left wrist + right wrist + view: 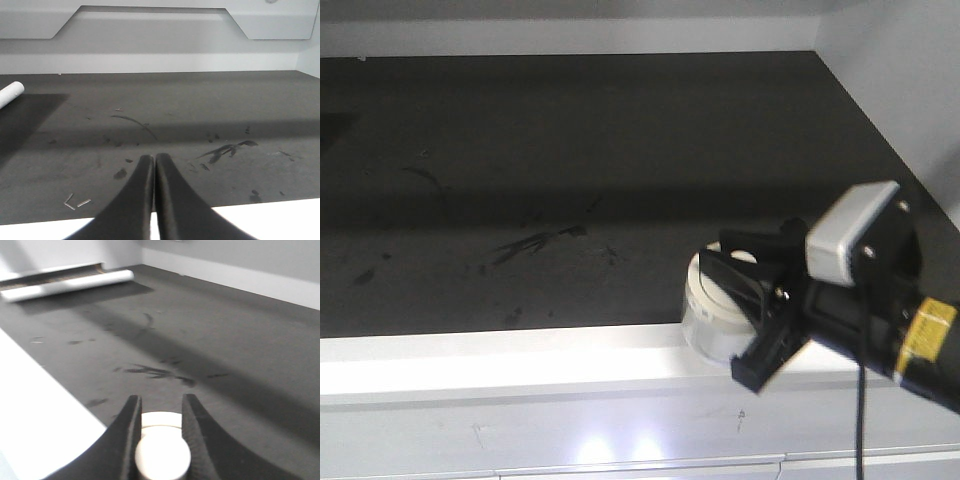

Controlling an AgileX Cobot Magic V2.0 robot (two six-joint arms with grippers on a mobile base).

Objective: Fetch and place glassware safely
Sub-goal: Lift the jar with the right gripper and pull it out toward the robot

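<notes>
The glassware is a small squat jar with a cream-white lid. It is held up at the right, in front of the white front ledge. My right gripper reaches over it from the right. In the right wrist view its two black fingers press both sides of the lid's round knob, so my right gripper is shut on it. The jar's glass body is hidden there. My left gripper points nearly level toward the mat, fingers pressed together and holding nothing.
A white rolled tube lies at the far left of the mat. The white front ledge runs along the near side. A pale wall bounds the right side. Dark scuffs mark the mat.
</notes>
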